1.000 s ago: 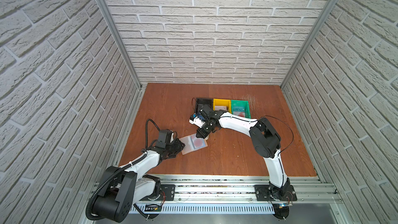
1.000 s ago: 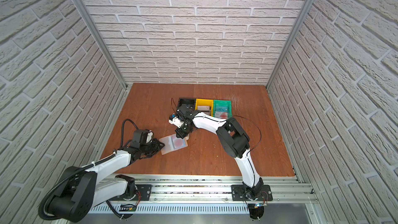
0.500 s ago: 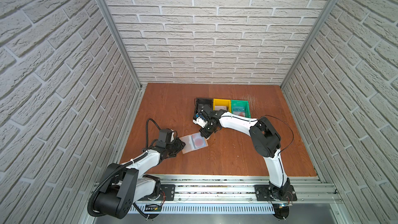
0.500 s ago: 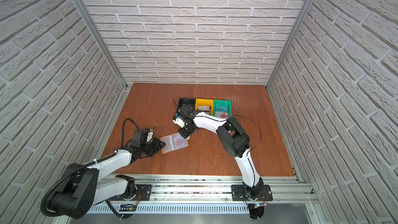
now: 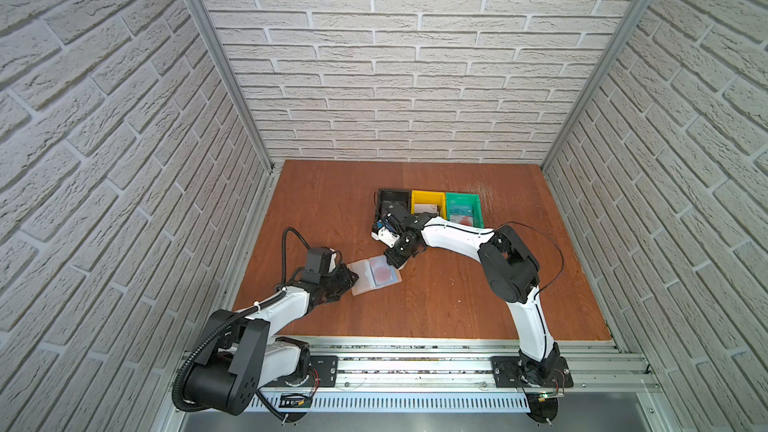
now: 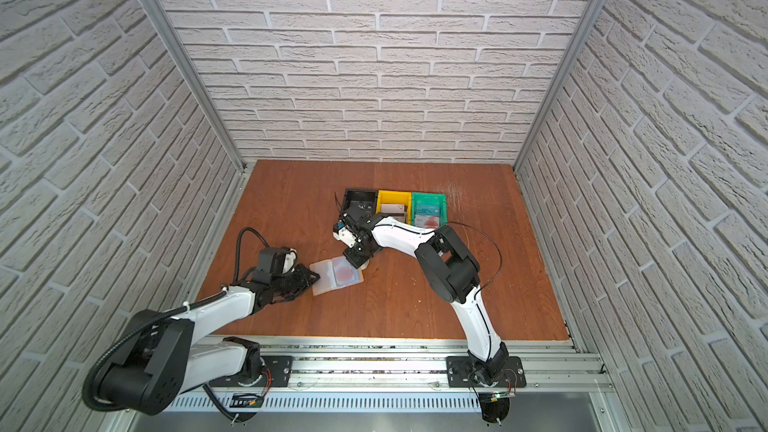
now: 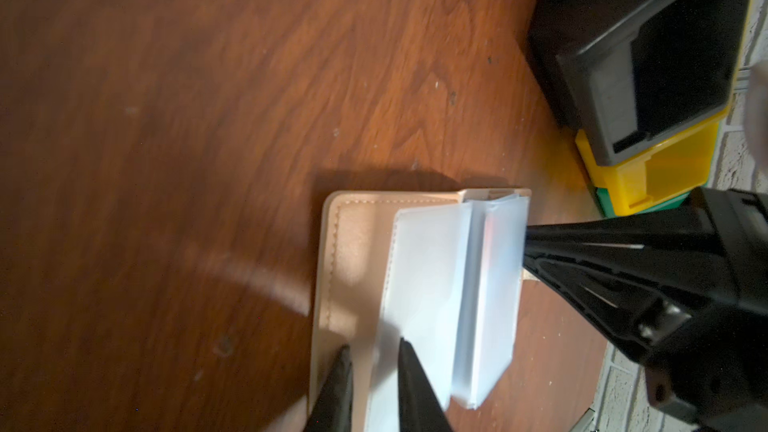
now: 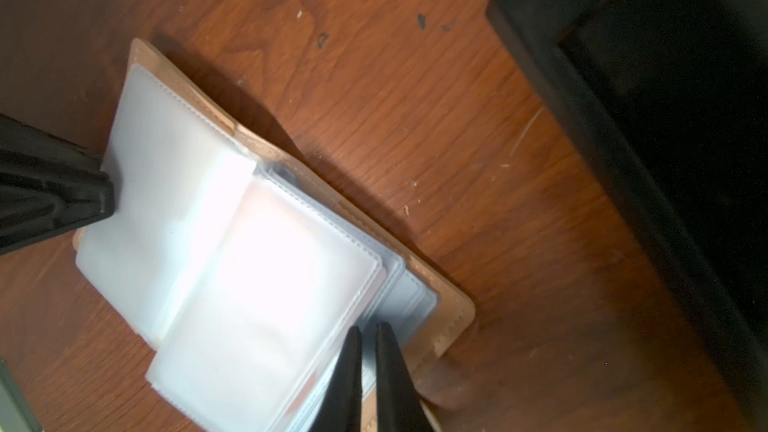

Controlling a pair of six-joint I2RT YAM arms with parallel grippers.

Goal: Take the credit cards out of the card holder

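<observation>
Nearest us, the left gripper [image 7: 374, 347] pinches one cover edge of the open card holder [image 5: 360, 280] lying on the table [image 5: 436, 305]. At its farther sleeves [image 8: 266, 284] the right gripper [image 8: 365, 330] stands nearly closed; we cannot tell whether it grips the red-circle card [image 5: 382, 273].

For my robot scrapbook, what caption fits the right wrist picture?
Right gripper pinches clear sleeves of the open card holder; left gripper holds its far side.
</observation>
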